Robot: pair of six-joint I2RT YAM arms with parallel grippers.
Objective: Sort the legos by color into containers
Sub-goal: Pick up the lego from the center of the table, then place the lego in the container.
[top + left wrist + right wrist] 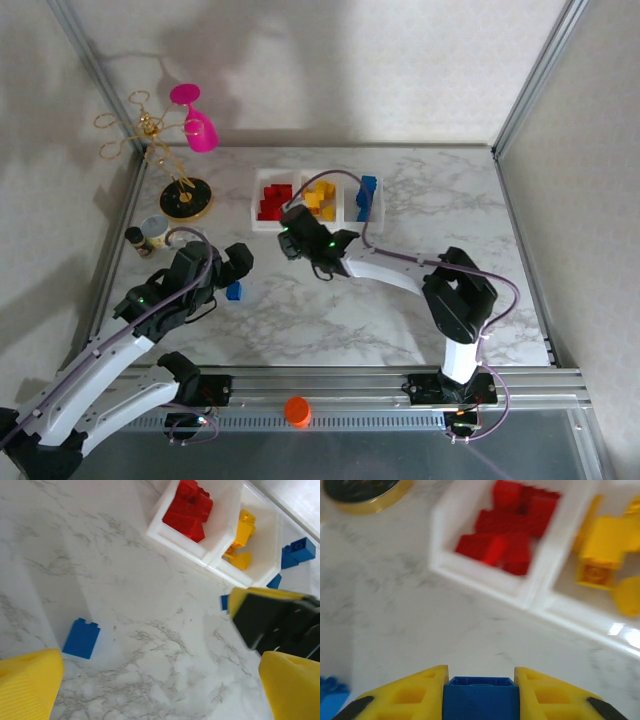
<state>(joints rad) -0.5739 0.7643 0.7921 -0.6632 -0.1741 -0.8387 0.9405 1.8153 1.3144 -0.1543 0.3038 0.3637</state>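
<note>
**Right gripper** (479,680): clenched on 1 blue brick (479,700), pinched by its sides between the yellow fingers. It sits above bare table, just in front of the containers (480,586).
- Directly ahead lie the red legos (510,530) and the yellow legos (602,545).
- The blue pile (367,192) is in the compartment at the far end of the row.
- The right wrist view is blurred, so you cannot judge how deep the brick sits in the fingers.

**Left gripper** (161,687): released, fingers wide, holding nothing. It is poised near a loose blue brick (81,638) on the marble.

**Risks from here:**
1. If you let go early, blue lands in with red or yellow, because the carry probably has to pass those wrong compartments first.
2. A shallow pinch may let the brick twist out or catch on a bin wall.
3. The 2 arms sit close together. If you lower the left while the right swings across, they may knock.
</note>
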